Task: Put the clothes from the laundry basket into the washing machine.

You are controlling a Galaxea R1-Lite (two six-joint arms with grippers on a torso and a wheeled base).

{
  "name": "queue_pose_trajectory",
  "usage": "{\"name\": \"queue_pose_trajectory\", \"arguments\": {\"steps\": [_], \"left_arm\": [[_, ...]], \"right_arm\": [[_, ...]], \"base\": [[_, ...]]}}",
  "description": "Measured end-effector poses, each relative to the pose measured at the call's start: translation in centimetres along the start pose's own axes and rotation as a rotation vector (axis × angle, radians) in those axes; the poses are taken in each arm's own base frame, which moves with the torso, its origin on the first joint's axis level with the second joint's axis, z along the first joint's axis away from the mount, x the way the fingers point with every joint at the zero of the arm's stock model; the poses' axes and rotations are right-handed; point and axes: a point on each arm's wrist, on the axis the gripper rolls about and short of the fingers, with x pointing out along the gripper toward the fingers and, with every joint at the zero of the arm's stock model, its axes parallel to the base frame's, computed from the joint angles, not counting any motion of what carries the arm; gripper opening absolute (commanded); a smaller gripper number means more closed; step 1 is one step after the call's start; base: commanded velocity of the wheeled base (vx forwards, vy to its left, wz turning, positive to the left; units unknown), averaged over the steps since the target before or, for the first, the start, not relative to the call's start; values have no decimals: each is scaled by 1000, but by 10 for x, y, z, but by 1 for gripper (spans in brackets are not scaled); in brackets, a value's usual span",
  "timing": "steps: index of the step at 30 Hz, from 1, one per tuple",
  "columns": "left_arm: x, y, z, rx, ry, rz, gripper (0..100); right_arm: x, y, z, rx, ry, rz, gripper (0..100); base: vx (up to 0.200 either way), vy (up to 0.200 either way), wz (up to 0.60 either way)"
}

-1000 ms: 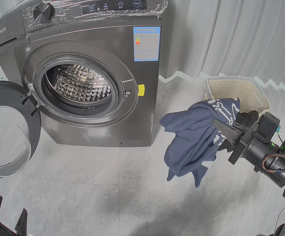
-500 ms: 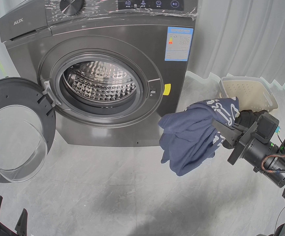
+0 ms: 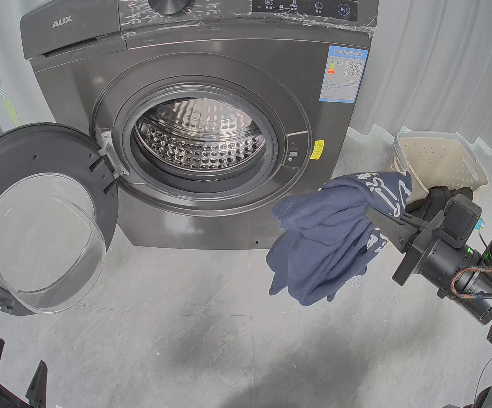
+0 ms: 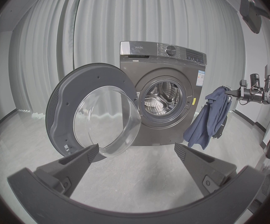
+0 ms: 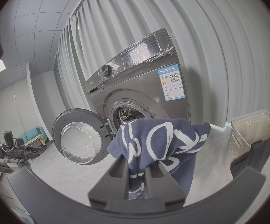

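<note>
My right gripper point(image 3: 390, 222) is shut on a navy blue shirt point(image 3: 325, 228) with white print, which hangs in the air to the right of the washing machine point(image 3: 200, 46). In the right wrist view the fingers point(image 5: 122, 175) pinch the shirt point(image 5: 160, 140) between them. The machine's round door point(image 3: 36, 216) stands swung open to the left and the steel drum point(image 3: 200, 137) is bare inside. The cream laundry basket point(image 3: 439, 157) sits on the floor at the right, with a dark garment point(image 3: 447, 196) draped over its near rim. My left gripper point(image 3: 13, 369) is low at the front left, open and holding nothing.
Grey tiled floor point(image 3: 200, 324) stretches between me and the machine. White curtains point(image 3: 444, 58) hang behind the machine and the basket. The open door point(image 4: 91, 109) juts out over the floor on the left.
The whole head view has shifted, so the washing machine now sits nearer the middle. The shirt stays in my right gripper and its hanging folds have swung left.
</note>
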Motion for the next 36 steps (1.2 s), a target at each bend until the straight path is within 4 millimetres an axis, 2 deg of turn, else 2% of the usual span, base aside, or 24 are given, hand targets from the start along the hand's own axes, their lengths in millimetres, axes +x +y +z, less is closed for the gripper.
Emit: {"name": "queue_pose_trajectory", "arguments": {"steps": [5, 20, 36], "left_arm": [[0, 0, 0, 0, 0, 0, 100], [0, 0, 0, 0, 0, 0, 100], [0, 0, 0, 0, 0, 0, 100]], "right_arm": [[0, 0, 0, 1, 0, 0, 0], [0, 0, 0, 6, 2, -1, 0], [0, 0, -1, 9, 6, 0, 0]], "base": [[0, 0, 0], [0, 200, 0], [0, 0, 0]]}}
